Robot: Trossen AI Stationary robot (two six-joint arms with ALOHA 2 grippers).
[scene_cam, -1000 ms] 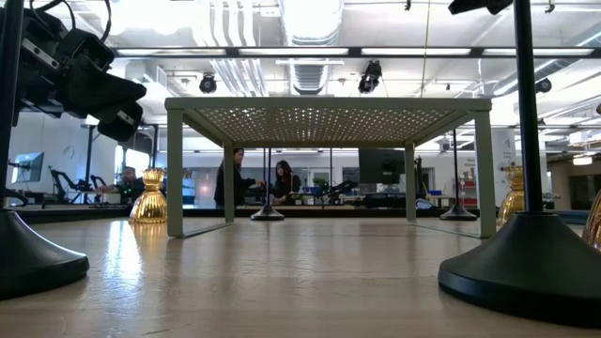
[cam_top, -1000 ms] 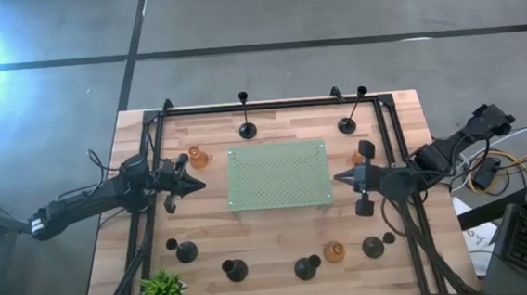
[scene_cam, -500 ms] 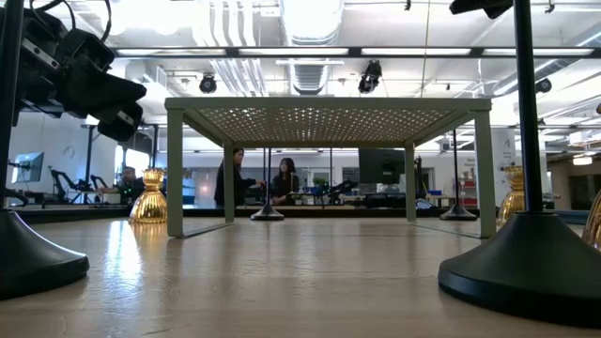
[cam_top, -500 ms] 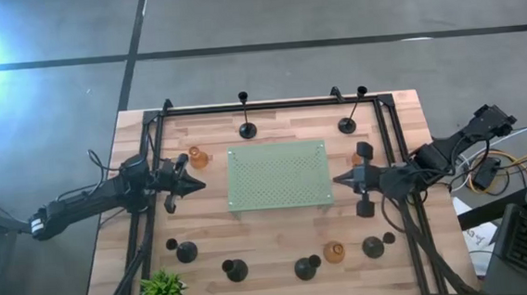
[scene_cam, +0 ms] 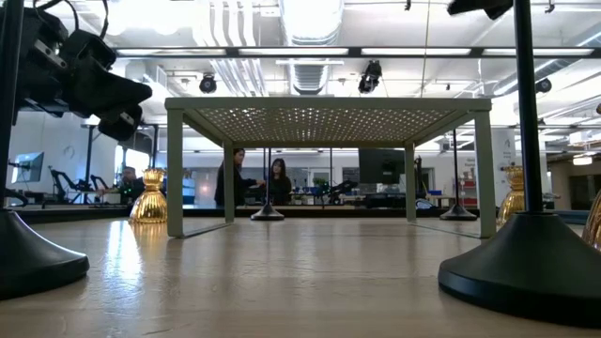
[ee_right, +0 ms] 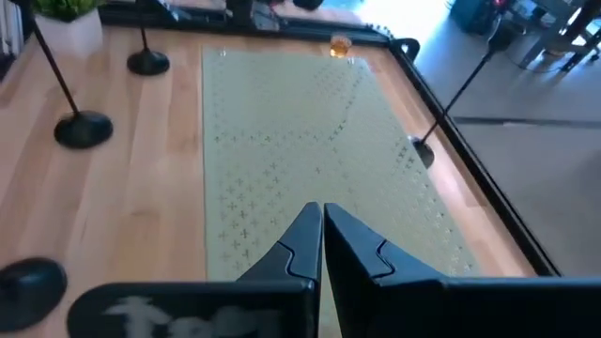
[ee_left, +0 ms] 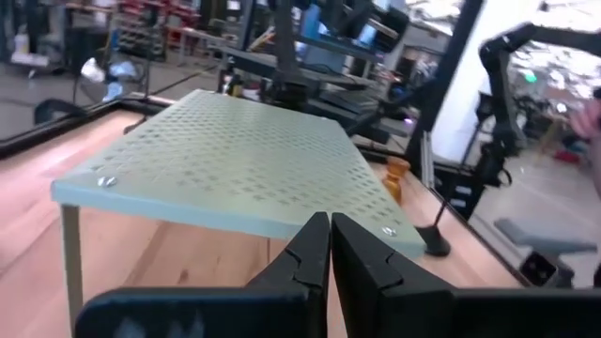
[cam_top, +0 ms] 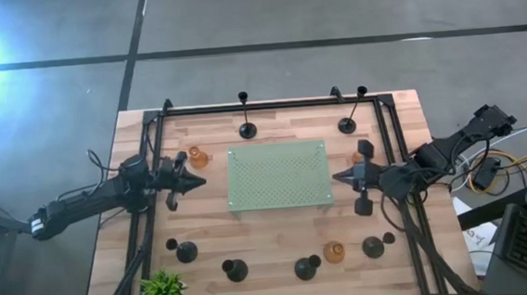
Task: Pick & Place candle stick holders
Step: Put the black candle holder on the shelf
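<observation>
Your left gripper (cam_top: 195, 182) and right gripper (cam_top: 338, 177) hang on either side of the pale green metal stand with little holes (cam_top: 278, 175). Both are pinched closed and hold nothing. No pick has begun yet, it seems. The black candle stick holders with round bases (cam_top: 236, 270) wait along the near edge, and two tall thin ones (cam_top: 246, 130) stand at the far edge. An orange glass holder (cam_top: 197, 157) sits beside your left gripper. Next, you need to open one gripper and lower it over a holder.

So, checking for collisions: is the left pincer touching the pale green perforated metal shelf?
Apart. The high view shows bare wood between the shut left pincer and the pale green perforated metal shelf.
</observation>
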